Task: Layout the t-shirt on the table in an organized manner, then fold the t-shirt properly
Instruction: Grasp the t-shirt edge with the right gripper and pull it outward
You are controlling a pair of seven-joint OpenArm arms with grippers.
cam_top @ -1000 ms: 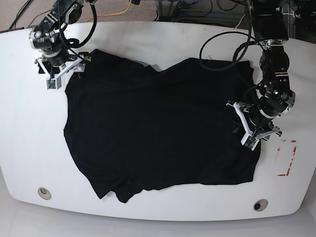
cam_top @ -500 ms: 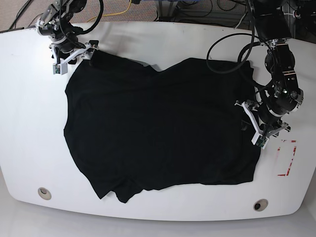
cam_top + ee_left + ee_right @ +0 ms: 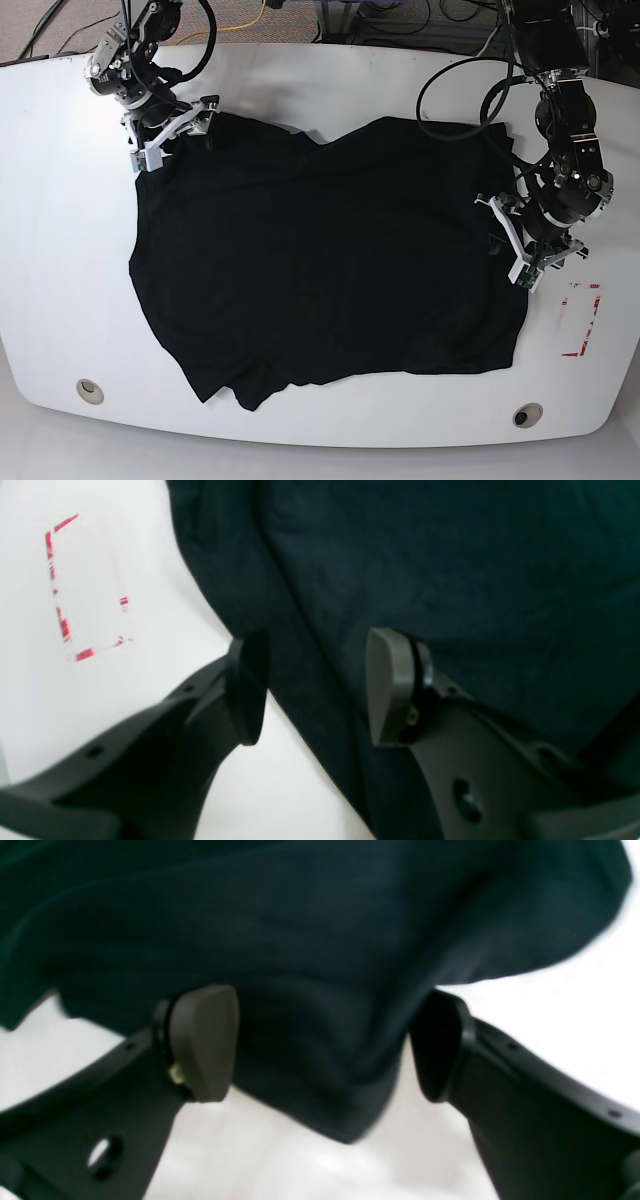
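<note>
The t-shirt lies spread across the middle of the white bench, mostly flat, with a rumpled corner near the front-left edge and a dip along its far edge. It covers far less than the whole bench surface.

The step in hand appears to be the laying-out stage: both arms sit at opposite margins of the fabric, judged to be preparing to grip and tug it smooth. The next move likely calls for each end effector to close on the cloth edge between its fingers, then pull outward evenly.

The left end effector is spread, its jaws straddling the shirt's side edge, one finger over bare bench near the red tape marks, the other over fabric. Nothing is pinched. In the base view this arm bends down from the far right corner.

The right end effector is also spread, with a fabric corner hanging between its fingers but not clamped. That arm reaches in from the far left corner, wrist angled toward the shirt.
</note>
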